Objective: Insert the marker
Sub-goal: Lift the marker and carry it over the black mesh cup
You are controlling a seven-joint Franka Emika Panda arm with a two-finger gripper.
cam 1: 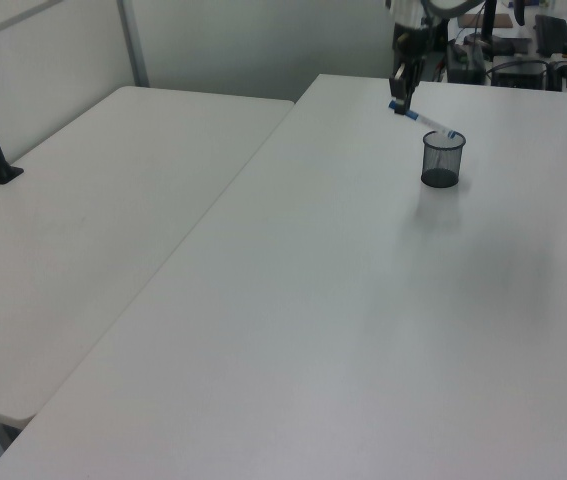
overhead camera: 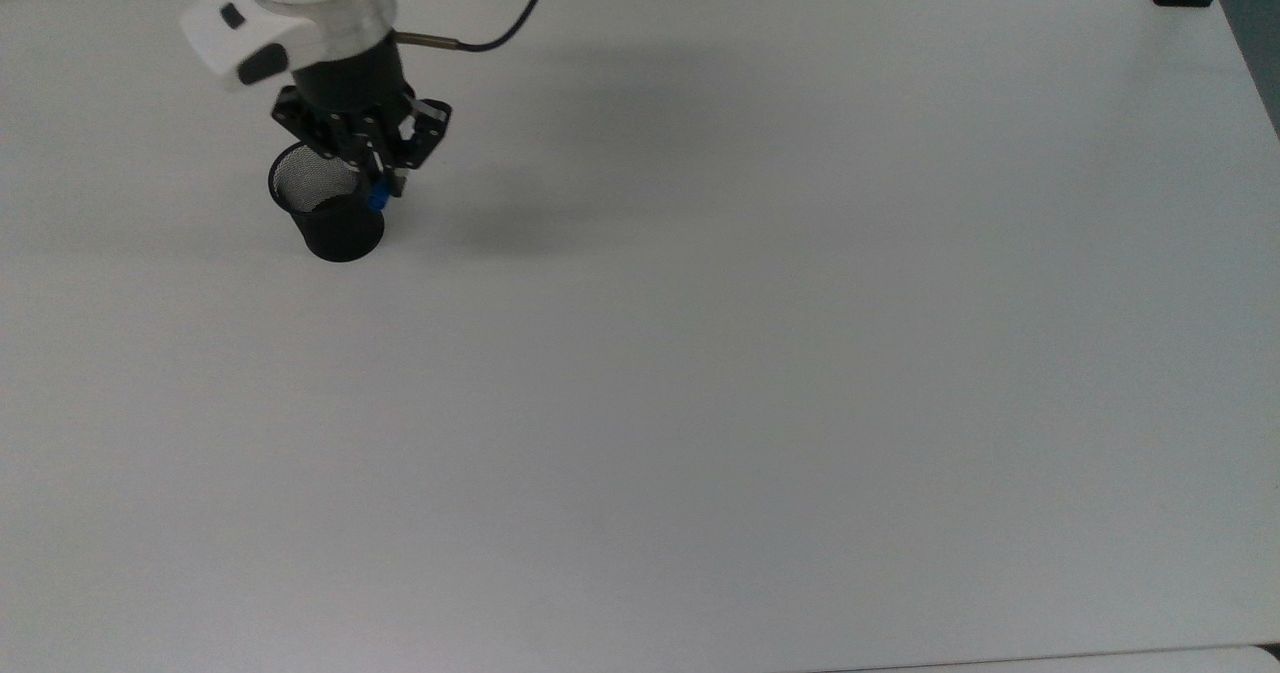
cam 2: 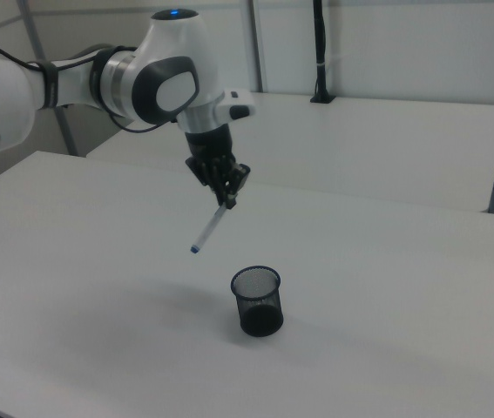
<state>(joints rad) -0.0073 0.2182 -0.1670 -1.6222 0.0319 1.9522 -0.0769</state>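
I have my gripper (cam 2: 226,202) closed on the cap end of the marker (cam 2: 207,231), so the pen hangs from my fingers at a slant, well above the table (overhead camera: 760,373). In the right view its small blue end points down and toward the right view's left, above the cup (cam 2: 258,300) and off to one side of it. In the left view the low end looks close to the rim of the cup (cam 1: 442,158), but I can't tell whether it sits over the opening. My worry is that slant: if I lower like this, the tip could catch the rim and tip the light mesh cup, or slide down outside it. Holding so near one end, the pen could also swing in my fingers
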